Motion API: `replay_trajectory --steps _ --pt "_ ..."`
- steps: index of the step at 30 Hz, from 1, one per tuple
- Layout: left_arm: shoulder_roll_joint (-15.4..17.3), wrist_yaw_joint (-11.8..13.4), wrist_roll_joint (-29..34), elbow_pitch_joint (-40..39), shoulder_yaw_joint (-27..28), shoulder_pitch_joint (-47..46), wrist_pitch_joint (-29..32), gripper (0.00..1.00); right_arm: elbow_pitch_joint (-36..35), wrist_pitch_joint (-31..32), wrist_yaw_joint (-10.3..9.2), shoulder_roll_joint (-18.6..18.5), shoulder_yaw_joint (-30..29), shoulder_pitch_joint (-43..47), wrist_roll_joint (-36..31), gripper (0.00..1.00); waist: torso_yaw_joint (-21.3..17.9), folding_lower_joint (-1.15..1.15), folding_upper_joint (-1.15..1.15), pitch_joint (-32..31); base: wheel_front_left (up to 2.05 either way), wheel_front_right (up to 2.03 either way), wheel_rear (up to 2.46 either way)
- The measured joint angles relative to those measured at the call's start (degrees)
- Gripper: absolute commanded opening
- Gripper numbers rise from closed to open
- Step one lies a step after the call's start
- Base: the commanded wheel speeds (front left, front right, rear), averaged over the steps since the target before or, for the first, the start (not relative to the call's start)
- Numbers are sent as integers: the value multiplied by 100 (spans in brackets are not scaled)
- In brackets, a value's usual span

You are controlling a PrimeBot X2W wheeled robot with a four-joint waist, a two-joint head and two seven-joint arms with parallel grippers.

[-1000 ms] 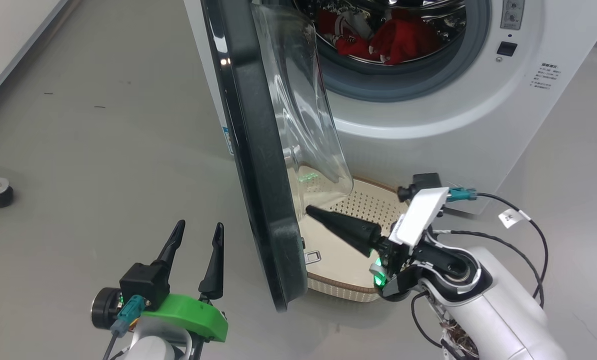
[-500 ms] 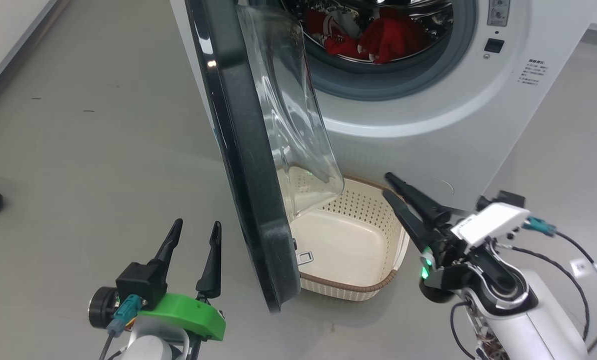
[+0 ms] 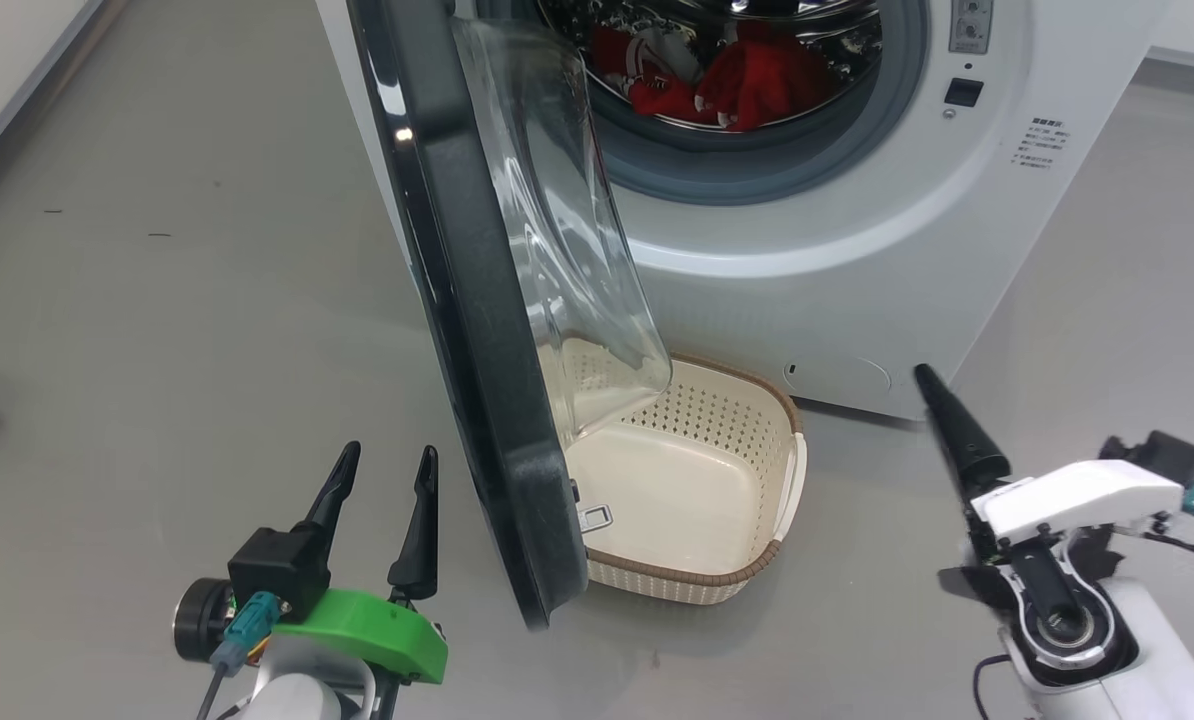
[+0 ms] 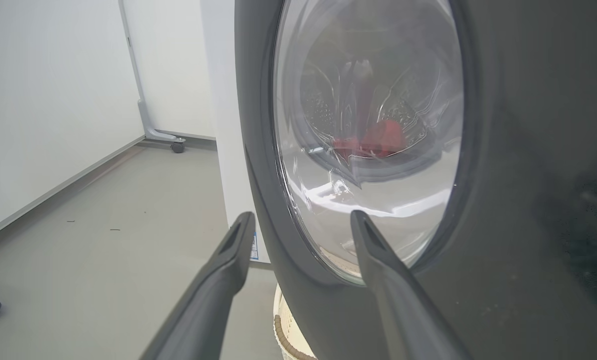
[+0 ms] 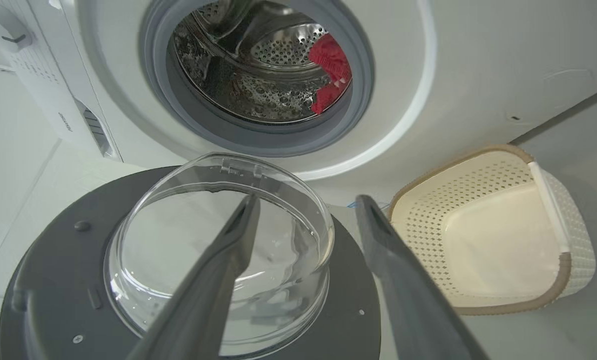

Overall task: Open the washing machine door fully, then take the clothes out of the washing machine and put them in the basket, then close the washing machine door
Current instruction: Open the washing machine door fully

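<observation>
Two grippers flank a washing machine door (image 3: 467, 300) that stands part-way open, seen edge-on from the head camera. The left gripper (image 3: 387, 458) hangs over the grey floor (image 3: 157, 300) on the door's outer side, near its lower edge but apart from it. Its fingers are spread wide and hold nothing. In the left wrist view they frame the round window, through which a red patch shows.

The right gripper (image 5: 307, 202) is off to the right, before the lower front of the washing machine (image 3: 837, 250). Its wrist view shows the fingers well apart with nothing between them, looking onto the door's inner face and its bulging clear bowl.

The clothes (image 3: 747, 85), red with white trim, lie low in the steel drum, behind the grey rubber ring.

The basket (image 3: 697, 585) sits on the floor just in front of the machine. Its smooth cream bottom is in plain sight. Its left part lies under the door, and the glass bowl overhangs its perforated far wall.
</observation>
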Motion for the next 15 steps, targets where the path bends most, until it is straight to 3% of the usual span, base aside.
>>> replay_trajectory --steps 7,13,15 --pt "0 2 0 40 -3 8 0 100 203 -888 0 -364 14 209 -1171 100 -52 0 0 -19 0 0 0" --pt "0 15 1 74 -4 23 0 100 423 -1650 -5 -855 191 228 -2557 100 -73 0 0 -55 0 0 0" --pt "1 15 1 82 -3 24 0 100 441 -1952 -110 -1024 230 227 -3049 100 -77 0 0 -66 0 0 0"
